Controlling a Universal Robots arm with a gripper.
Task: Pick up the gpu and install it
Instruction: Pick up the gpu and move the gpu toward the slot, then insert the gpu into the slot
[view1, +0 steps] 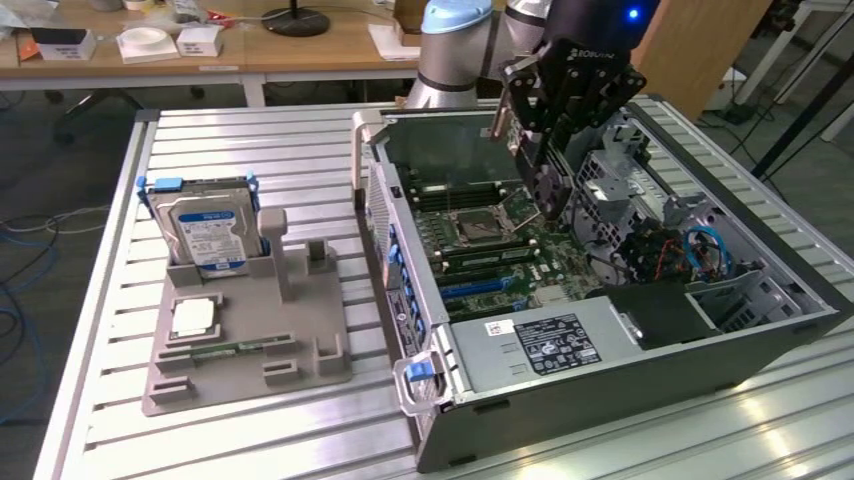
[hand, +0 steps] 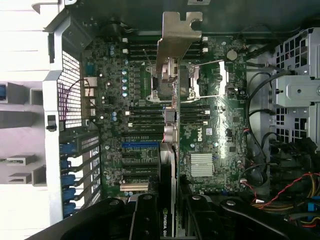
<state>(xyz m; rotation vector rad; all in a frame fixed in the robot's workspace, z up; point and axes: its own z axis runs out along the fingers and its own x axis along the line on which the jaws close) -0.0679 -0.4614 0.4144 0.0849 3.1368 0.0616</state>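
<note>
Jaws are closed narrow on the gpu (hand: 168, 190), gripping it by its flat faces at one end so the card hangs edge-down inside the open case (view1: 587, 400). In the wrist view the card is seen edge-on, and its metal bracket (hand: 179, 35) is at the end away from the jaws, above the area of the CPU socket (hand: 200, 80). The card is clear of the motherboard (hand: 210, 135) and not yet seated. The blue slot (hand: 141, 145) lies just beside the card, and the card's length appears to run across the slot rather than along it. To do this step well, the card should likely be brought parallel to the slot, with the bracket facing the rear panel (hand: 80, 165). It should then descend level, so that the contact edge meets the slot evenly. Tilt would risk binding, and the cables (hand: 260, 150) near the drive cage should be kept clear. Beyond the case, a hard drive (view1: 207, 235) stands upright in a grey holder (view1: 247, 360) on the desk (view1: 267, 140).
</note>
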